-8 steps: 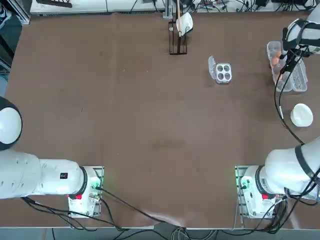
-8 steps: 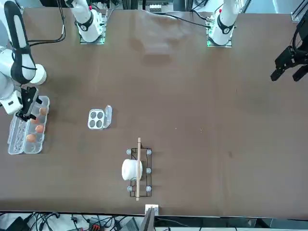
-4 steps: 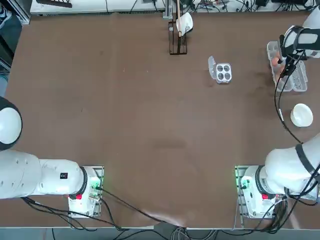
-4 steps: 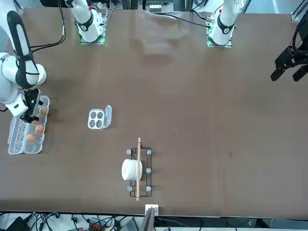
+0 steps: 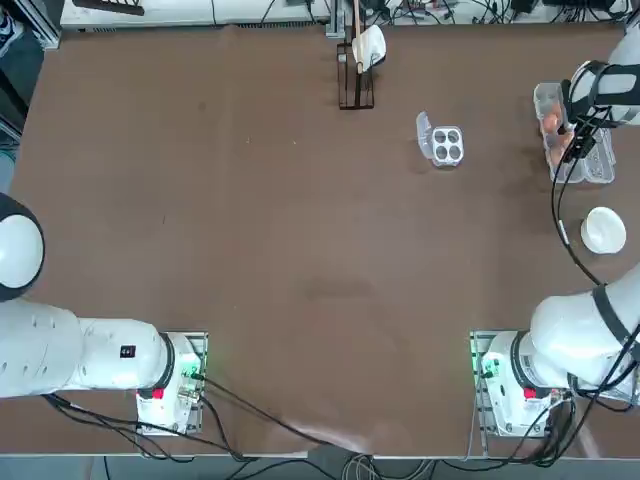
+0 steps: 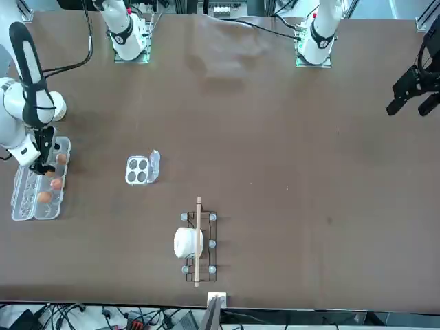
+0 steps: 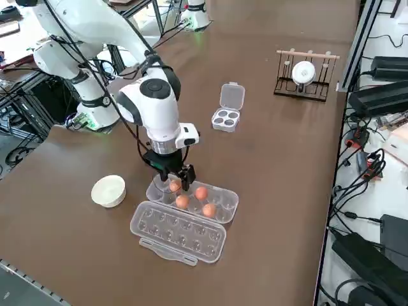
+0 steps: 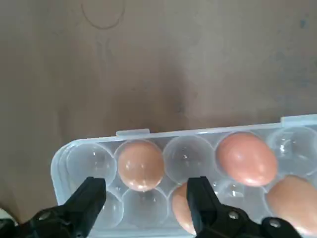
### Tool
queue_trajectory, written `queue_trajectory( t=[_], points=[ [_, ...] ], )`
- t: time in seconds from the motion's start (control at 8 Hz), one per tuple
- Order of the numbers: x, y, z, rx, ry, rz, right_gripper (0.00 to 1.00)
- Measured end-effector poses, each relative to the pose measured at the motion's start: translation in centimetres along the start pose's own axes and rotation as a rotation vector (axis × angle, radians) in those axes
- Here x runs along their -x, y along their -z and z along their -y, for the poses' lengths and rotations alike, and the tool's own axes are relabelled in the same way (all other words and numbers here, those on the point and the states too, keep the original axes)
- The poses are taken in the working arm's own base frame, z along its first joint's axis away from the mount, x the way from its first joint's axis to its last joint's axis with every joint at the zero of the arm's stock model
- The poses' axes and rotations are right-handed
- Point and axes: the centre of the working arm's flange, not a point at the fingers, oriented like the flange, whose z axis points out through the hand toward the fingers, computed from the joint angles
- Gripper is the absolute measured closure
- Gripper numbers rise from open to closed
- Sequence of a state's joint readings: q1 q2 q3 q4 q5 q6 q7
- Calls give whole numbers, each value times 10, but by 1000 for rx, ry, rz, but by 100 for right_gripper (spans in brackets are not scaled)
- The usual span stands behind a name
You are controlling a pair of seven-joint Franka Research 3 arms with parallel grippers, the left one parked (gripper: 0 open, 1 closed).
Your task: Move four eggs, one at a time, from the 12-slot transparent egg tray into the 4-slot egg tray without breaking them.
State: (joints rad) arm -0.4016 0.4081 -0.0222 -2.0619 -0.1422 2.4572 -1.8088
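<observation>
The 12-slot transparent egg tray (image 7: 220, 199) lies open near the table's right edge, its lid (image 7: 178, 233) flat beside it. Several orange-brown eggs (image 7: 201, 192) sit in its cups. My right gripper (image 7: 178, 181) hangs open just above the tray's end nearest the bowl. In the right wrist view, its fingers (image 8: 88, 202) straddle one egg (image 8: 141, 165), apart from it. Other eggs (image 8: 246, 158) lie further along the tray (image 8: 81, 151). The 4-slot egg tray (image 5: 446, 146) stands apart toward the table's middle, its cups empty and its lid flap (image 7: 232, 97) open.
A white round bowl (image 5: 603, 229) rests on the table between the long tray and my base. At the far edge, a dark wire rack (image 5: 356, 88) holds a white cup (image 5: 370, 45) and a wooden stick. Brown tabletop lies between the two trays.
My right gripper has shifted along the long tray toward the bowl and come lower over the eggs. Its fingers stay open. The eggs and trays have not moved.
</observation>
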Motion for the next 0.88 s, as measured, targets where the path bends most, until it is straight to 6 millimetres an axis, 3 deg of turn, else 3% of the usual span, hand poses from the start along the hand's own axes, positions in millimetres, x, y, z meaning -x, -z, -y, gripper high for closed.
queue_trajectory(
  t=[0.88],
  points=[
    [-5, -14, 1, -20, 6, -10, 11]
  ],
)
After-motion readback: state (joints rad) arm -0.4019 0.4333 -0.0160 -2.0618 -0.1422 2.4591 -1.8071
